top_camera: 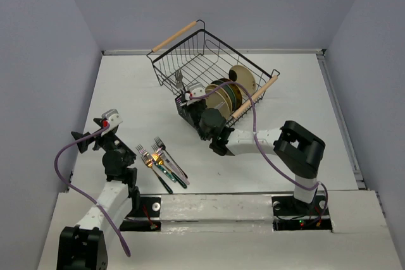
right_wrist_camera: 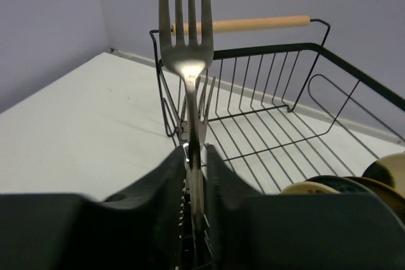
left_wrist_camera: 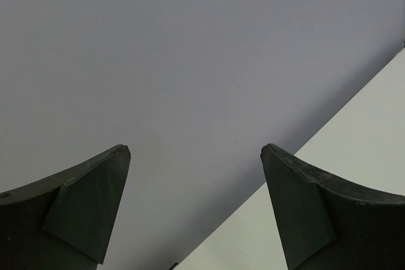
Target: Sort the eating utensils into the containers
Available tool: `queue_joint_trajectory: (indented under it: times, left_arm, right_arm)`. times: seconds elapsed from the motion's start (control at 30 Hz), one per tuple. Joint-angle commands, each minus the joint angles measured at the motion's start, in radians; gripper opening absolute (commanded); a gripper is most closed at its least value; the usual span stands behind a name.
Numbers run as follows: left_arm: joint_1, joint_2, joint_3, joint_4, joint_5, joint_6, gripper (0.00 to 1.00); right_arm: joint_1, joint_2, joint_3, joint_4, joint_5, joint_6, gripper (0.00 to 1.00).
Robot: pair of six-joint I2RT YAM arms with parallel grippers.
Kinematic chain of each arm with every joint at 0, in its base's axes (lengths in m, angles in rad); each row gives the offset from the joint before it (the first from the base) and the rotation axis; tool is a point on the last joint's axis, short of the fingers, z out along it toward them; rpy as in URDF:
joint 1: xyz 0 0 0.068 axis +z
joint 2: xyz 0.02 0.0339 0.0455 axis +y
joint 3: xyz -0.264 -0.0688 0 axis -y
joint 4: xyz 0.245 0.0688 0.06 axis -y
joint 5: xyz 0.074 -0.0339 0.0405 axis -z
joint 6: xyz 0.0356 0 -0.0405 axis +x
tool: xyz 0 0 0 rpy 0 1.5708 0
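Observation:
An all-silver fork (right_wrist_camera: 185, 61) stands upright, tines up, its handle down in the black slotted caddy (top_camera: 188, 113) at the basket's near-left corner. My right gripper (right_wrist_camera: 196, 156) straddles the handle. Its jaws stand slightly apart, with a thin gap showing beside the fork. From above, that fork's tines (top_camera: 179, 79) rise just left of the right gripper (top_camera: 193, 95). Several more forks (top_camera: 161, 159), some gold-headed with dark or teal handles, lie on the table before the left arm. My left gripper (left_wrist_camera: 196, 150) is open and empty, raised at the left (top_camera: 79, 138) and facing the wall.
The big black wire basket (top_camera: 209, 49) with wooden handles (top_camera: 174, 36) sits tilted at centre back. Round plates (top_camera: 224, 96) stand in its right side. The right arm's purple cable (top_camera: 253, 102) arcs over the basket's near handle. Walls close in on the left and back.

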Motion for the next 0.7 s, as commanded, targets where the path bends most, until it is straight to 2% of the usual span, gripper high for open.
queue_joint_trajectory:
  times: [0.0,0.1,0.23,0.33,0.4,0.43,0.53,0.57,0.63,0.67]
  left_arm:
    - [0.003,-0.013,-0.172,0.41,-0.003,-0.021,0.99]
    - [0.005,-0.014,-0.171,0.409,-0.003,-0.021,0.99]
    - [0.005,-0.023,-0.171,0.401,-0.001,-0.021,0.99]
    - [0.005,-0.034,-0.172,0.392,-0.003,-0.019,0.99]
    - [0.005,-0.037,-0.174,0.389,0.003,-0.024,0.99]
    - [0.005,-0.033,-0.172,0.389,0.006,-0.028,0.99]
    - [0.005,-0.02,-0.169,0.384,0.006,-0.034,0.99]
    - [0.005,-0.023,-0.168,0.383,0.005,-0.034,0.99]
    - [0.005,-0.04,-0.169,0.372,0.003,-0.034,0.99]
    - [0.005,-0.045,-0.169,0.367,0.005,-0.034,0.99]
  right_arm:
    - [-0.004,-0.005,0.018,0.03,0.027,0.024,0.46]
    - [-0.004,-0.014,0.029,-0.019,0.02,0.035,0.66]
    - [-0.004,-0.057,0.036,-0.068,0.013,0.047,0.67]
    - [-0.004,-0.107,0.062,-0.172,-0.044,0.098,0.67]
    - [-0.004,-0.164,0.102,-0.386,-0.123,0.144,0.65]
    - [-0.004,-0.187,0.16,-0.551,-0.242,0.179,0.63]
    - [0.01,-0.18,0.3,-0.808,-0.423,0.228,0.61]
    - [0.031,-0.146,0.341,-0.981,-0.454,0.24,0.61]
    - [0.054,-0.099,0.441,-1.219,-0.451,0.32,0.6]
    - [0.079,-0.051,0.463,-1.279,-0.442,0.343,0.6]
